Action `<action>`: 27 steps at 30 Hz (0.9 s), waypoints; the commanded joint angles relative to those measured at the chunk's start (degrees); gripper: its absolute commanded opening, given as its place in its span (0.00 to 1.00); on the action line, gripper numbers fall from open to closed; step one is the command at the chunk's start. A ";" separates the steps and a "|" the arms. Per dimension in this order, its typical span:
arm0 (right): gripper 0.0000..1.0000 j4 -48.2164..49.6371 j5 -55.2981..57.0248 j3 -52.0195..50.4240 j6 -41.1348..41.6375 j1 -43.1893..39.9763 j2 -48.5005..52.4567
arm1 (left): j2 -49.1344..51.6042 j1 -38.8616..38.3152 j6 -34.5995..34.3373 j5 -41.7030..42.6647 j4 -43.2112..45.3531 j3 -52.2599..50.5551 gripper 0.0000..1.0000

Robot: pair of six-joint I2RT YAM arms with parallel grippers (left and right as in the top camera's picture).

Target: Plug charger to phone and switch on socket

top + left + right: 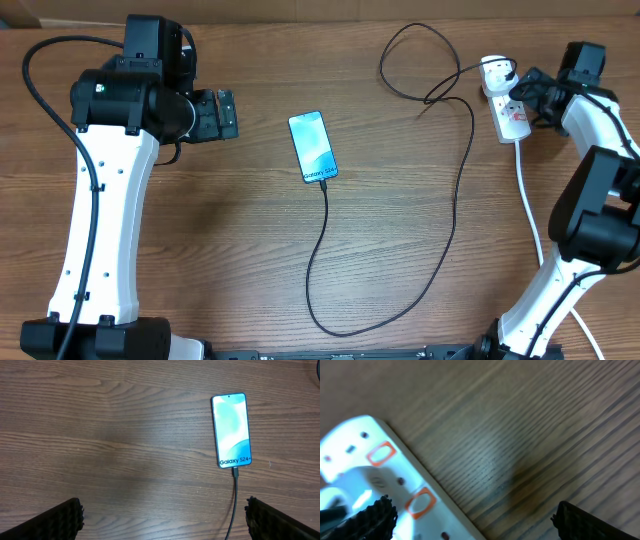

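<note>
A brown wood-grain surface [230,230] is seen from above, with a white and black robot arm at each side. Near the middle lies the phone [313,147], flat and face up, its light-blue screen lit and showing "Galaxy S24+" at the bottom. The charger [235,490], a thin black cable, meets the phone's bottom edge and appears plugged in. From there it runs toward the near edge, loops round to the right, climbs the right side and curls in a loose ring at the far edge before reaching a white plug [495,70]. That plug sits at the far end of the socket [510,112], a white power strip with orange-red markings lying at the far right, its thick white cord [525,190] trailing toward the near edge. The left arm [110,190] hangs above bare wood to the left of the phone, well apart from it, its jaws released wide and holding nothing. The right arm [600,130] reaches over the socket, its jaws also spread wide and empty. In the right wrist view, one black ridged finger [370,519] overlaps the strip beside an orange-rimmed marking; whether it touches cannot be told.
</note>
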 commanded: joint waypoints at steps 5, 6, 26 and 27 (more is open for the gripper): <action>1.00 1.18 0.63 0.66 -0.22 0.15 2.95 | 0.46 -0.04 -1.03 -0.35 0.07 0.35 1.00; 1.00 1.27 0.66 0.66 -0.22 0.15 3.10 | 0.46 -0.04 -1.03 -0.35 0.07 0.35 1.00; 1.00 0.28 0.61 0.66 -0.46 0.15 3.21 | 0.46 -0.04 -1.03 -0.35 0.07 0.35 1.00; 1.00 0.20 0.61 0.66 -0.46 0.15 3.21 | 0.46 -0.04 -1.03 -0.35 0.07 0.35 1.00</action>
